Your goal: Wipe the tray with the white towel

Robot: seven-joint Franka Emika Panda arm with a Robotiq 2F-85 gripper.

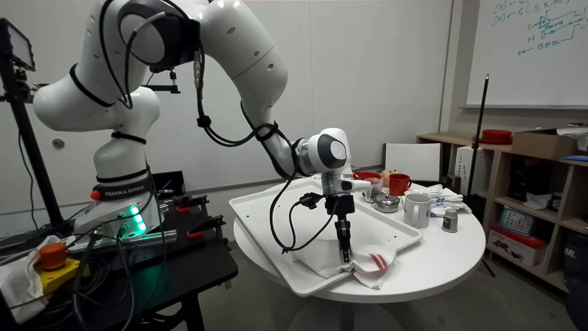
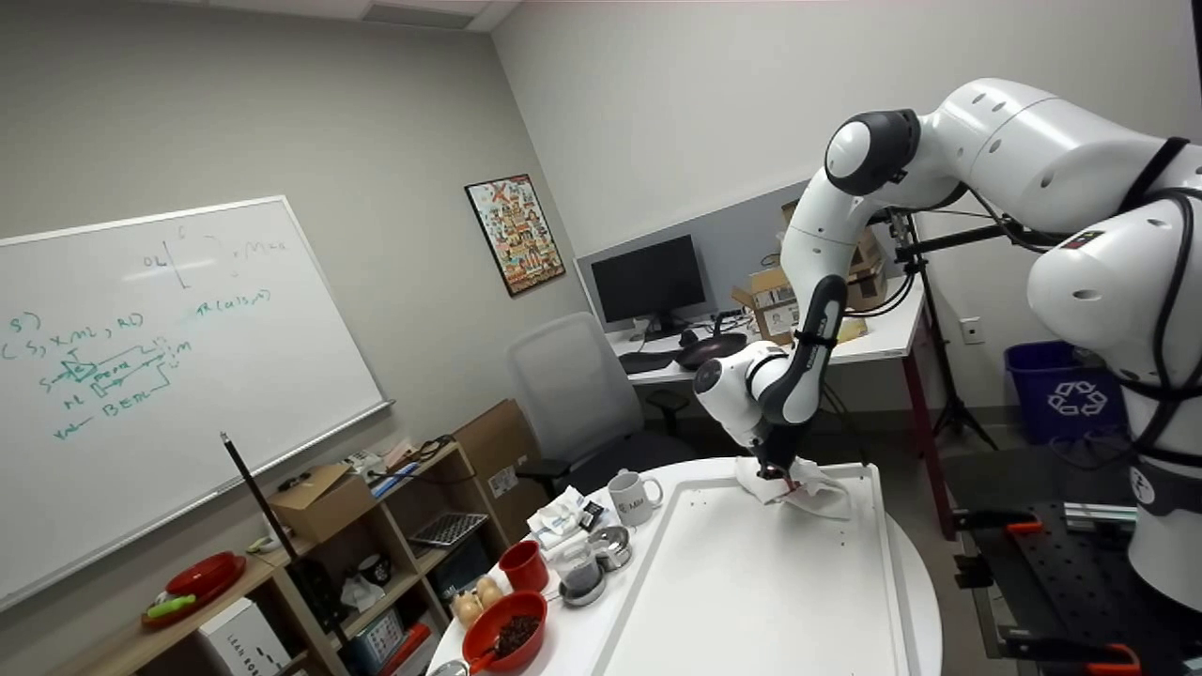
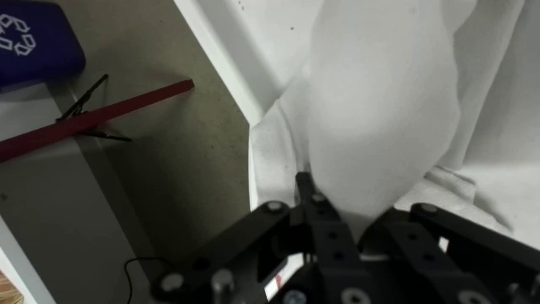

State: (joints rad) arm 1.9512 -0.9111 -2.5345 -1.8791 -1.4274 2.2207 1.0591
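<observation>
In an exterior view we see the gripper pointing down in the lower part of the frame, right of centre, its fingers clamped on a pinch of the white towel. We find cloth on both sides of the fingertips: a plain fold lies to their left on the tray, and a part with red stripes lies to their right, across the tray's near rim. The tray rests on the round table. In an exterior view we have the towel right of the frame's middle, over the tray's upper rim, directly under the gripper. Dark specks dot the tray at the top of the wrist view, where we see the towel rise in a pale bulge from between the fingers at the bottom, filling much of the frame right of centre and covering the tray's rim just beside them.
</observation>
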